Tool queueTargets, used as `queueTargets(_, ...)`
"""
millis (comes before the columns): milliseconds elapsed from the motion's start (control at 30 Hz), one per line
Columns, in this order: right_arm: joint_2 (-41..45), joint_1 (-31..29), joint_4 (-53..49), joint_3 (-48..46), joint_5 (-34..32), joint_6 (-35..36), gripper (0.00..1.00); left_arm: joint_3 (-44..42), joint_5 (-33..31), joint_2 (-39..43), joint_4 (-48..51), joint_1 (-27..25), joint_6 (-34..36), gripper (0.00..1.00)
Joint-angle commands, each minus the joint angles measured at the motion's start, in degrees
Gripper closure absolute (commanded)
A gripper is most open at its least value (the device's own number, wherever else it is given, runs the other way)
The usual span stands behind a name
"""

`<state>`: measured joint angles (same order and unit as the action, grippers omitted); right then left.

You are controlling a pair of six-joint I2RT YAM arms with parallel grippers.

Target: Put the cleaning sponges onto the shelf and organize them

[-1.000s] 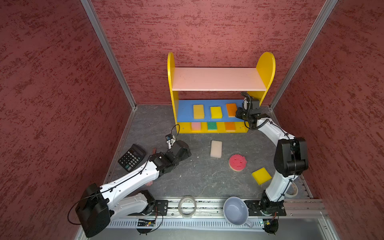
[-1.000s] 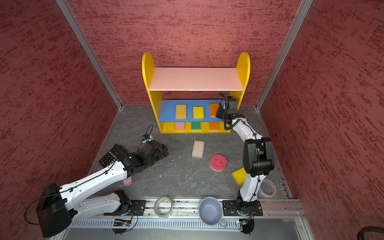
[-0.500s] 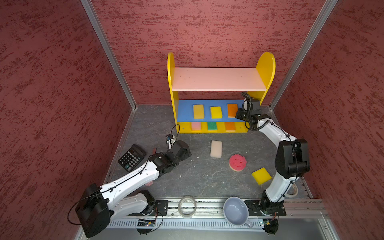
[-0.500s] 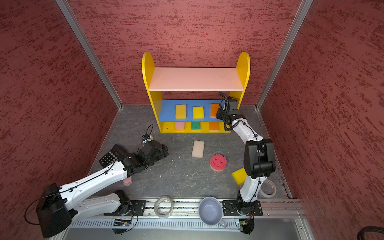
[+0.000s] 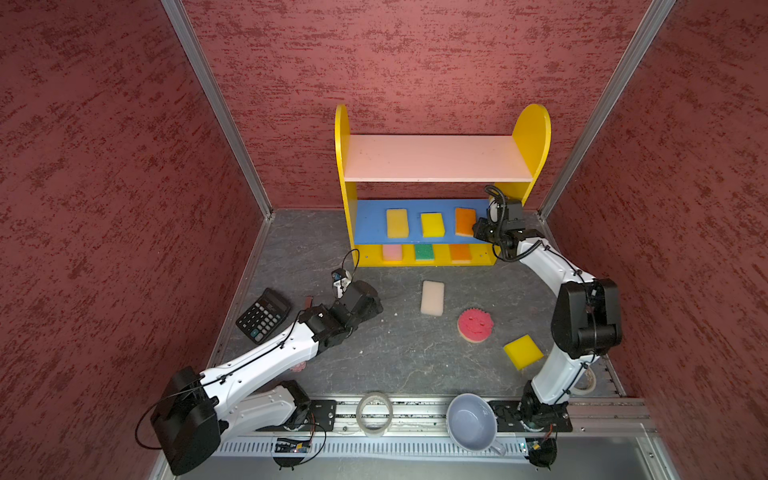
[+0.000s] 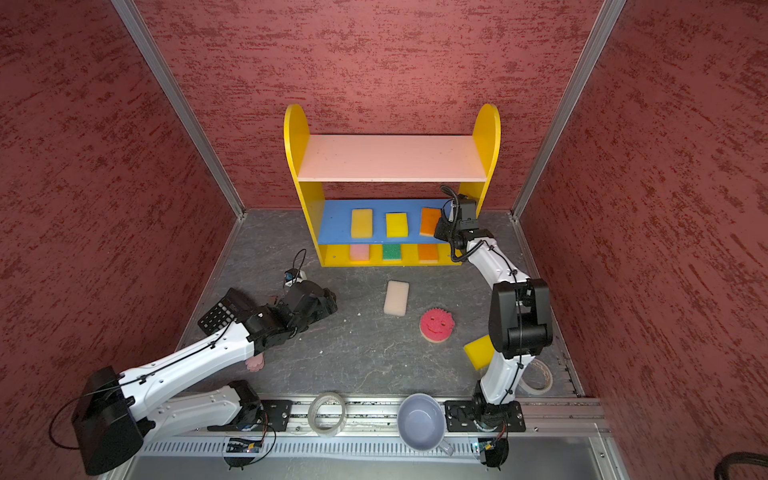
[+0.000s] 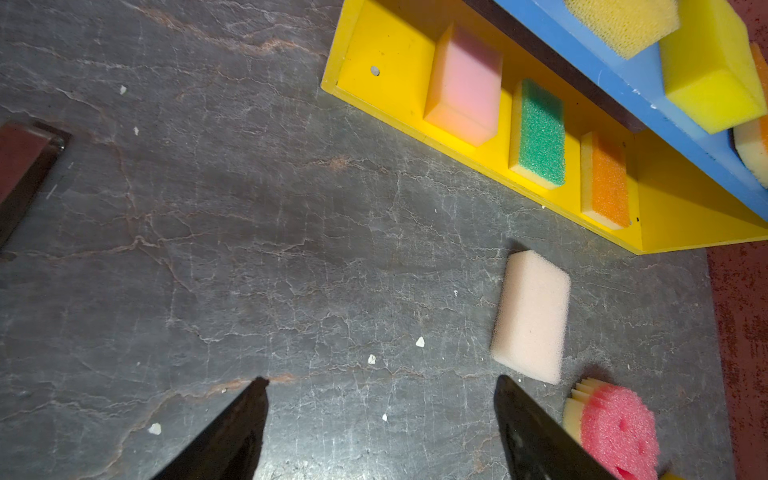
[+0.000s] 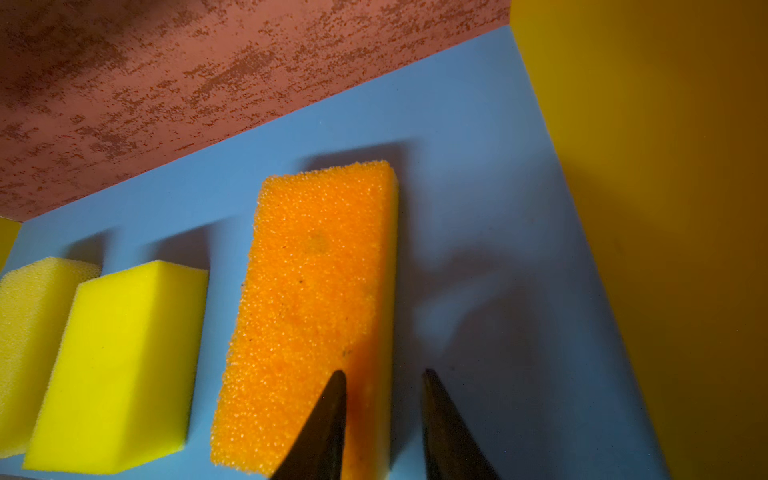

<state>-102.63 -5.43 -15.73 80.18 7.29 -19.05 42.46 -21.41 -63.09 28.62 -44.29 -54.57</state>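
Observation:
The shelf [image 5: 436,158] stands at the back wall. Two yellow sponges [image 5: 397,223] and an orange sponge [image 8: 316,291] lie on its blue board [image 5: 370,220]. Pink [image 7: 463,83], green [image 7: 540,133] and orange sponges sit on the yellow base. My right gripper [image 8: 384,372] is open at the orange sponge's near end, one finger over its top, the other clear of its side. On the floor lie a white sponge [image 5: 432,297], a round red smiley sponge [image 5: 475,325] and a yellow sponge [image 5: 523,351]. My left gripper [image 7: 381,378] hangs open and empty over the floor, left of the white sponge.
A black calculator [image 5: 263,315] lies at the left wall. A pink paw stick [image 5: 298,366] peeks from under the left arm. At the front rail stand a tape roll [image 5: 374,413] and a grey mug [image 5: 471,422]; another tape roll [image 5: 586,380] lies behind the right arm's base.
My right gripper's jaws have parted at the orange sponge, which still rests on the blue board. The left arm has not moved.

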Motion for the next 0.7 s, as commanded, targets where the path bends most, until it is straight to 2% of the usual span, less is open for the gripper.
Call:
queueTargets(0, 1.5, 0.3, -0.9, 0.3, 0.3, 0.2, 0.62, -0.2, 0.1, 0.2, -0.8, 0.2, 0.5, 0.15)
queueTargets(267, 3.8, 0.6, -0.7, -0.3, 2.3, -1.0, 0.63, 0.0, 0.4, -0.3, -0.8, 0.2, 0.6, 0.15)
queueTargets(567, 7.8, 0.3, 0.1, -2.4, 5.4, -2.9, 0.59, 0.2, 0.5, -1.0, -1.4, 0.0, 0.6, 0.15)
queueTargets(633, 7.5, 0.3, 0.1, -2.5, 7.3, -3.6, 0.66, 0.4, 0.6, -1.3, -1.5, 0.0, 0.6, 0.15)
queueTargets(667, 7.4, 0.1, 0.3, -2.5, 8.4, -3.9, 0.73, 0.7, 0.7, -1.5, -1.5, 0.0, 0.6, 0.15)
